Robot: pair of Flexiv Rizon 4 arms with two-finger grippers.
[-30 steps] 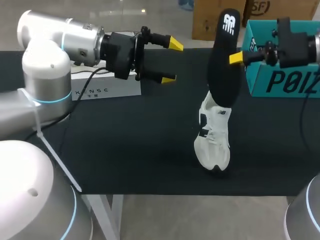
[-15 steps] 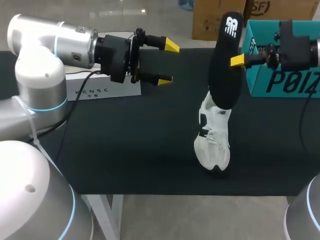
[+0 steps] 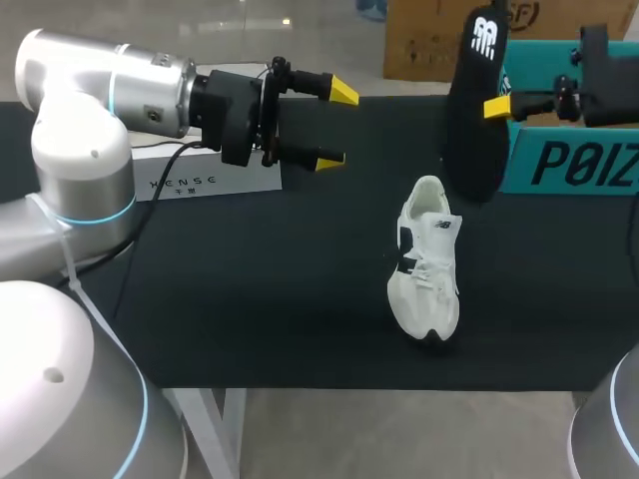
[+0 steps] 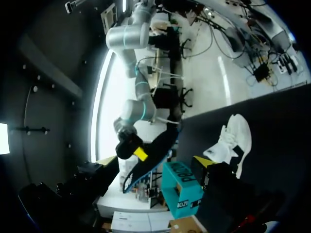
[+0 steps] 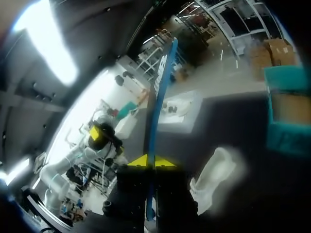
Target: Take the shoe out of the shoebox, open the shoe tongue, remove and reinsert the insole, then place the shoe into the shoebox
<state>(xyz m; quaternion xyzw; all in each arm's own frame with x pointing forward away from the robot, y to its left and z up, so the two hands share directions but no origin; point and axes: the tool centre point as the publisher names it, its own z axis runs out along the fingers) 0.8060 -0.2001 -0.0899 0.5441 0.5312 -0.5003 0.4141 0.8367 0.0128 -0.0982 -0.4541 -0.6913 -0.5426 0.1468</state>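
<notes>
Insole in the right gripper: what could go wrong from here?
1. The right gripper grips the upright insole at one spot; it may pivot or slip.
2. The shoe lies unheld, the left gripper open and away from it; reinsertion could shove it aside.

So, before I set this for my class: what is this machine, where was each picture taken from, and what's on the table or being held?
These are two robot arms at a black table. The plain picture looks down from a fixed camera above and behind the robot. The two round ones come from cameras on each arm's wrist, looking out along its jaws. The left arm hangs over the table with its yellow-tipped jaws open and empty. The right arm has its jaws shut on a black insole, held upright in the air. A white shoe sits on the table, and a teal shoebox stands at the far right.
</notes>
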